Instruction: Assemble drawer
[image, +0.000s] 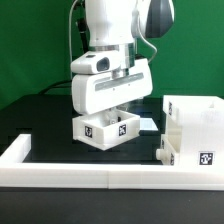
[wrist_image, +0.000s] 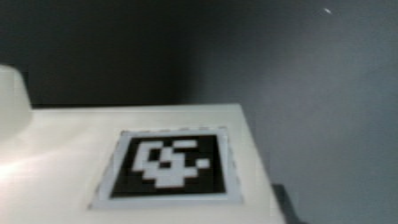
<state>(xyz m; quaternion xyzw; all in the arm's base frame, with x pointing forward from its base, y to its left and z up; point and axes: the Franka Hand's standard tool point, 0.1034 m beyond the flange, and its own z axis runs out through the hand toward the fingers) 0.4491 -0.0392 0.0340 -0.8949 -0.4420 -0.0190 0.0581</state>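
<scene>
White rail (image: 100, 176), tray (image: 106, 129) just beneath pincer (image: 117, 109)

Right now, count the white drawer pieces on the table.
2. A small tray sits under the jaws; a tall box stands at the exterior view's right. Others may be hidden behind the arm.

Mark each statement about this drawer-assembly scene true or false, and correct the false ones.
1. The gripper is low over a small tray. True.
2. The box shell stands on the exterior view's left of that tray. False: it stands on the exterior view's right.
3. The tray's facing side bears black-and-white square tags. True.
4. The table is white. False: its surface is black.
</scene>
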